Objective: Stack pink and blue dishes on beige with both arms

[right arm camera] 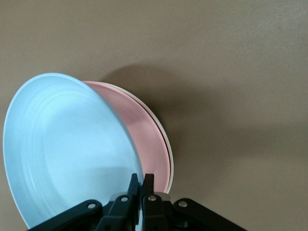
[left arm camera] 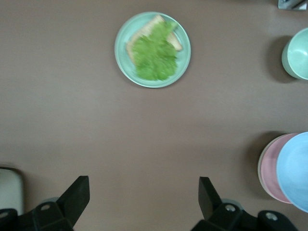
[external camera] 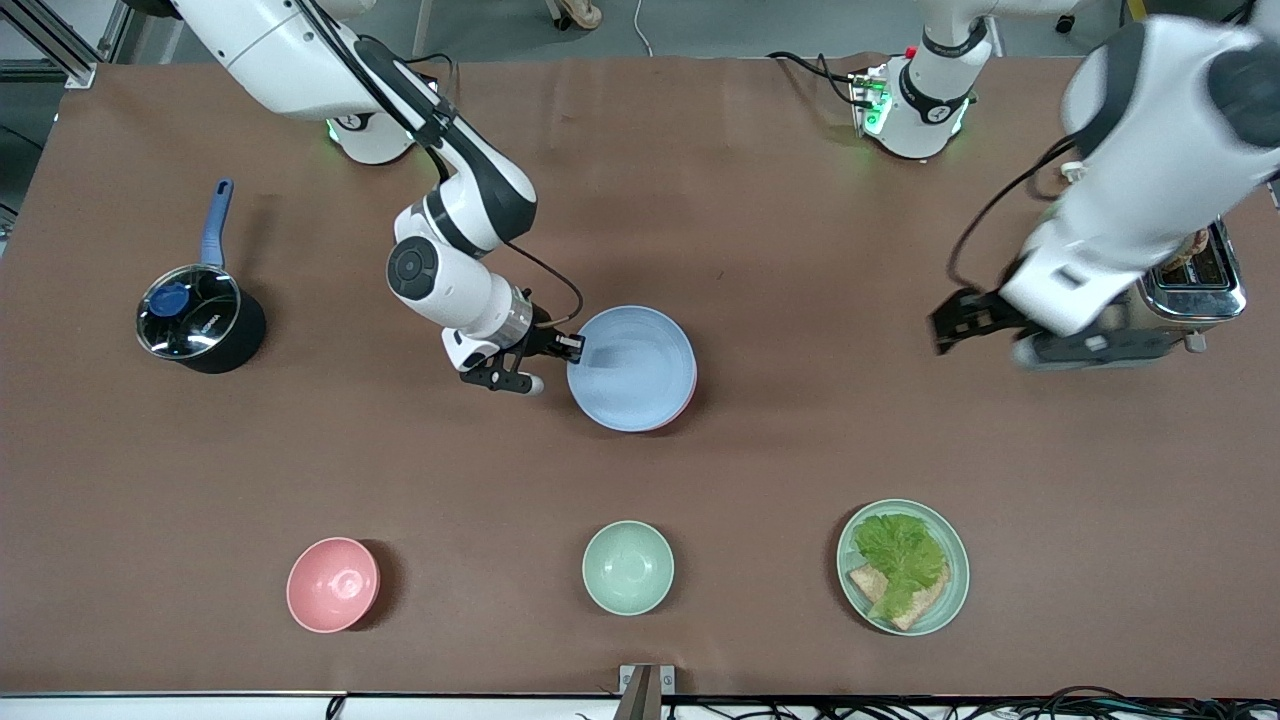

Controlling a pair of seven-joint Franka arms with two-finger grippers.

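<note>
My right gripper (external camera: 573, 347) (right arm camera: 142, 179) is shut on the rim of the light blue plate (external camera: 632, 368) (right arm camera: 62, 144). It holds the plate tilted, with its gripped edge raised. The blue plate lies over the pale pink plate (external camera: 689, 398) (right arm camera: 144, 139), which rests on the beige plate (right arm camera: 169, 154). Only a thin cream rim of the beige plate shows. The stack sits mid-table. My left gripper (external camera: 950, 320) (left arm camera: 144, 192) hangs open and holds nothing, above bare table between the stack and the toaster. The blue plate (left arm camera: 296, 173) and the pink plate (left arm camera: 272, 166) show at the edge of the left wrist view.
A black saucepan (external camera: 198, 320) with a blue handle stands toward the right arm's end. A pink bowl (external camera: 333, 584), a mint bowl (external camera: 628, 567) and a mint plate (external camera: 848, 558) with lettuce and bread line the edge nearest the camera. A toaster (external camera: 1195, 280) stands at the left arm's end.
</note>
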